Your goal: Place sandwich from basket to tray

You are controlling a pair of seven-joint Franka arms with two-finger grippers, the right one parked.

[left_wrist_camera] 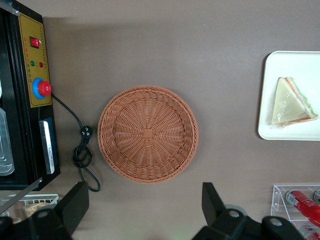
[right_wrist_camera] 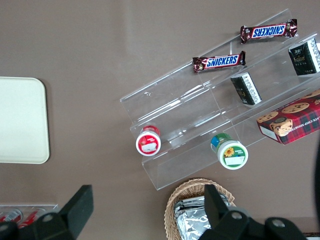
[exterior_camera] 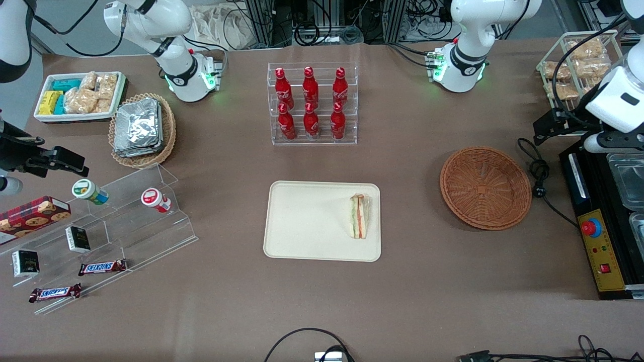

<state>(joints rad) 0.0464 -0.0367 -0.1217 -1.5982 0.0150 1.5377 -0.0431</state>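
The sandwich lies on the cream tray, near the tray edge closest to the basket. It also shows in the left wrist view on the tray. The reddish-brown wicker basket is empty; its bare weave shows in the left wrist view. My left gripper hangs high above the table toward the working arm's end, beside the basket and a little farther from the front camera. In the left wrist view the gripper is open wide and holds nothing.
A black control box with a red button and a coiled black cable lie beside the basket. A clear rack of red bottles stands farther from the front camera than the tray. A wire rack of snack packets stands near the working arm.
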